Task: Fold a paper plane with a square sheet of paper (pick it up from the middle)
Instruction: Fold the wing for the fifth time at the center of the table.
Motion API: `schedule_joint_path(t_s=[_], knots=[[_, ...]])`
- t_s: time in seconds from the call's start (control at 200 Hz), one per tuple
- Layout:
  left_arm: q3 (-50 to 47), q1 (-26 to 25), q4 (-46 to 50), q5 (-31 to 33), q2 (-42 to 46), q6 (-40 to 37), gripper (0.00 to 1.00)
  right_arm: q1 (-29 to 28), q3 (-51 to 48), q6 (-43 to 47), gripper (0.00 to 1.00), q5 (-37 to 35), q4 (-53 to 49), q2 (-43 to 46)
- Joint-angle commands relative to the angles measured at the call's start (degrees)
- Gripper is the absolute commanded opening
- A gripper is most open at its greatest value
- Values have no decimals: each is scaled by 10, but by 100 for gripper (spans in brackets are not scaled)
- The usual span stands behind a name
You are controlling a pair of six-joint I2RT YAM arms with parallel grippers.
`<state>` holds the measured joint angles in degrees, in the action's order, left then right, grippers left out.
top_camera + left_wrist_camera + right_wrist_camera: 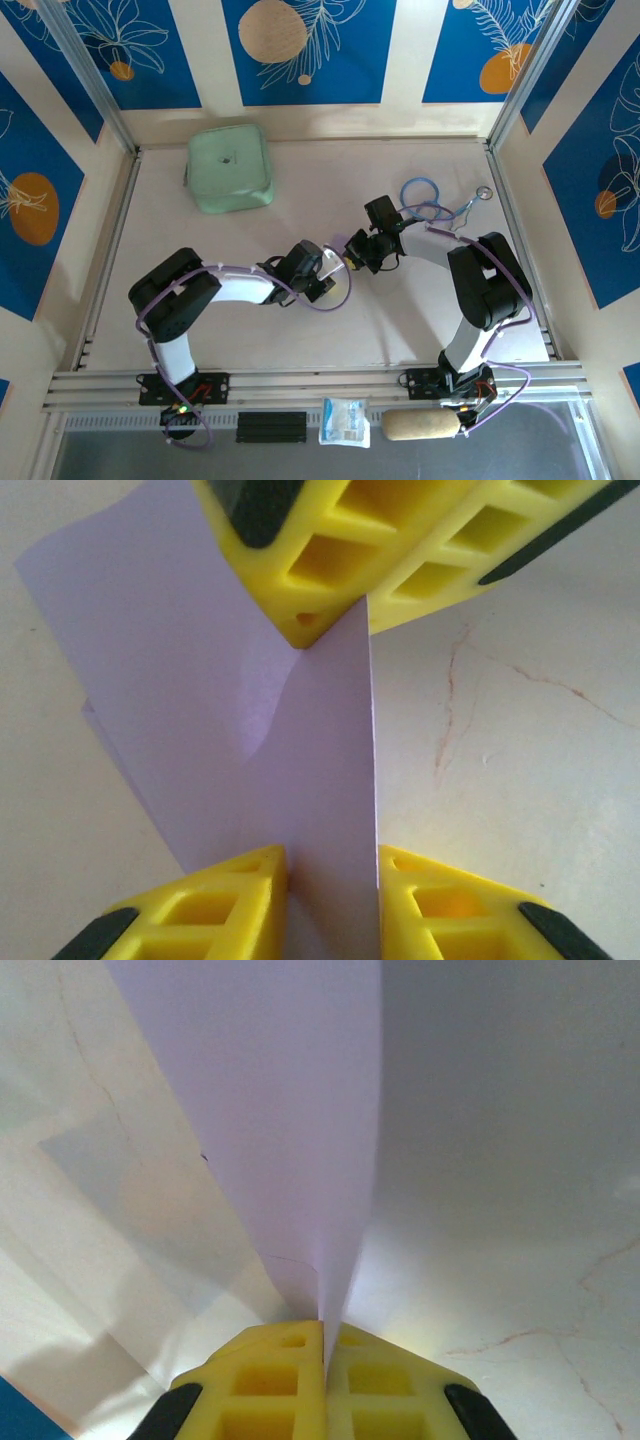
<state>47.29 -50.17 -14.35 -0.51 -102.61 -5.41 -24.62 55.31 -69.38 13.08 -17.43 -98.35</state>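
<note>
Right gripper (322, 1338) tight on paper (290, 1110) edge

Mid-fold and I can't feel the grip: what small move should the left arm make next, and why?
Probably close the left gripper. It stands open around the folded paper, which runs up through its gap, while the right gripper is shut on the crease, so a second grip would likely steady the fold.

Pale table (320, 180) with mint-green pouch (230, 167) and blue loop (420, 180).
</note>
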Motion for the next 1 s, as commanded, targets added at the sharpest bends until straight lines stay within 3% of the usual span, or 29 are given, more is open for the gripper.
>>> schedule_joint_path(t_s=[0.0,0.155,0.31,0.52,0.995], knots=[[-7,-5,-9,-16,-12,9,23,-1,14,5,7,17,-23,-5],[-7,-5,-6,-14,-9,4,23,1,16,7,10,17,-34,-6],[4,-5,18,-20,18,6,29,0,13,10,6,17,-36,-8],[13,-8,38,-7,45,60,34,0,7,5,5,16,-30,-7],[28,-19,53,5,8,70,30,-2,8,2,5,20,-28,-10]])
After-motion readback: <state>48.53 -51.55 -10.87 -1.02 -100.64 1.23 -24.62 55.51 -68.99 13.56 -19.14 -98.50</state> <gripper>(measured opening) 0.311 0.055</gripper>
